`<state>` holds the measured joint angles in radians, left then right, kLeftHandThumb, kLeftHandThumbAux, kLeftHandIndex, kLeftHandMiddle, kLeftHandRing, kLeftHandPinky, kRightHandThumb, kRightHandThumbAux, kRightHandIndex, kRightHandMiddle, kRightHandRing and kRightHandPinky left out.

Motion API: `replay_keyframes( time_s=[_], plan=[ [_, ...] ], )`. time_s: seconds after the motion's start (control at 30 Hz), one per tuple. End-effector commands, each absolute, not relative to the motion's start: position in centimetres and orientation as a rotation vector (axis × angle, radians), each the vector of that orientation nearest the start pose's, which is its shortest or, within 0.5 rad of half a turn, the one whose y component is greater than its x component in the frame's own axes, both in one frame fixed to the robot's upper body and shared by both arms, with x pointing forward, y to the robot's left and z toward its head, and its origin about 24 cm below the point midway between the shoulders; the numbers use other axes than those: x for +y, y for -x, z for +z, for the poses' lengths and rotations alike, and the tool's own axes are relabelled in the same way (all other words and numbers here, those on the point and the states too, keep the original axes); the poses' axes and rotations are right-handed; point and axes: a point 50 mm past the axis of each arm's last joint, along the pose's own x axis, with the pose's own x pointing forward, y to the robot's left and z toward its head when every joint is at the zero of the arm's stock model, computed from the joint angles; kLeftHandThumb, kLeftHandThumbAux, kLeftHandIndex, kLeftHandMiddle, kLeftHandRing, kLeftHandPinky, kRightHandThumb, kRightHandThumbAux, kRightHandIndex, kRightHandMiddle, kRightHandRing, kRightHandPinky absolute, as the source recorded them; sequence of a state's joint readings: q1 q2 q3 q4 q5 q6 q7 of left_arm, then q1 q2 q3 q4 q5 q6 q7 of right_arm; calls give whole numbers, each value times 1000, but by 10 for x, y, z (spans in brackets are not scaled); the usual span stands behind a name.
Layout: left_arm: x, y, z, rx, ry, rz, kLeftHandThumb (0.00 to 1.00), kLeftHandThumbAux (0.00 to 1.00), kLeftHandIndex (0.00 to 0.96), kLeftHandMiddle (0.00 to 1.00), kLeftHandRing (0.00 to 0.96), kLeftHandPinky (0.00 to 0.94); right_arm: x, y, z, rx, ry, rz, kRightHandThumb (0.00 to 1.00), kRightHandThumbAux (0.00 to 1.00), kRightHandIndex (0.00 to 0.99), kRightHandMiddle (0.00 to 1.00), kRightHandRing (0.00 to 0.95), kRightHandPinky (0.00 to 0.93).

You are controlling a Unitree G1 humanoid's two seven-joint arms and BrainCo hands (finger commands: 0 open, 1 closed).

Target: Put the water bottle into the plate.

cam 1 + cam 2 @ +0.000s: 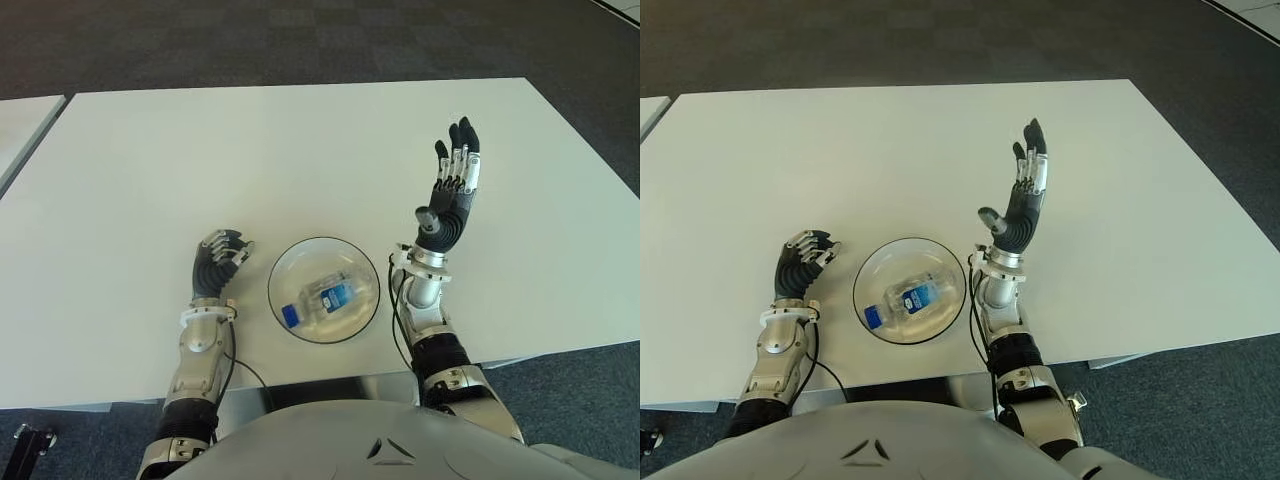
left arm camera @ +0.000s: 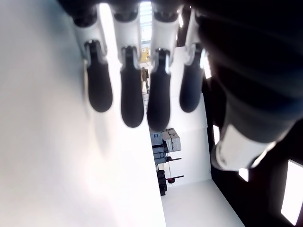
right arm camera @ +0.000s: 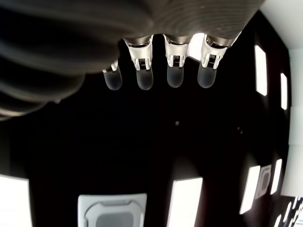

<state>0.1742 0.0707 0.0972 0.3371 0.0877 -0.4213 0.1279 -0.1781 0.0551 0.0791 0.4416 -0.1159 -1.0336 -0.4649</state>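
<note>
Bottle point(image 1: 325, 300) lies in plate point(image 1: 287, 267) on counter point(image 1: 300, 150); small, light, slick plastic, grab mid-body. Right hand point(image 1: 452, 195) raised, fingers spread, empty; left hand point(image 1: 217, 262) curled, empty.

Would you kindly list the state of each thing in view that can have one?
water bottle: lying on its side inside the plate, blue cap on, held by no hand.
plate: upright on the table, holding the bottle.
left hand: left of the plate, fingers curled, holding nothing.
right hand: right of the plate, raised, fingers straight and open, holding nothing.
</note>
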Motion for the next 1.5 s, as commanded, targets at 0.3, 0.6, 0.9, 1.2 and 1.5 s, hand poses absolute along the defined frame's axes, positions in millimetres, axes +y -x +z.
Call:
replay_keyframes(
  time_s=[0.3,0.6,0.9,1.2,1.5],
  plan=[
    [200,-190,-33,133,-172,229,705,720,429,511,499,480,-144,-255,57,-503,-268,-300,449,648,141,71,48,120],
    [200,-189,-33,128,-168,200,702,720,428,522,509,485,-154,-256,44,-373,-262,-262,401,742,205,162,145,217],
    [199,-189,-33,124,-170,208,703,720,429,525,508,486,-158,-258,31,-277,-225,-200,371,788,285,283,275,343],
    [198,-188,-32,119,-168,226,705,719,429,513,500,484,-160,-258,24,-210,-185,-167,342,881,342,363,361,400],
    [199,-188,-33,119,-158,213,704,718,429,527,512,489,-160,-257,21,-157,-170,-155,260,958,376,412,419,452]
  ],
)
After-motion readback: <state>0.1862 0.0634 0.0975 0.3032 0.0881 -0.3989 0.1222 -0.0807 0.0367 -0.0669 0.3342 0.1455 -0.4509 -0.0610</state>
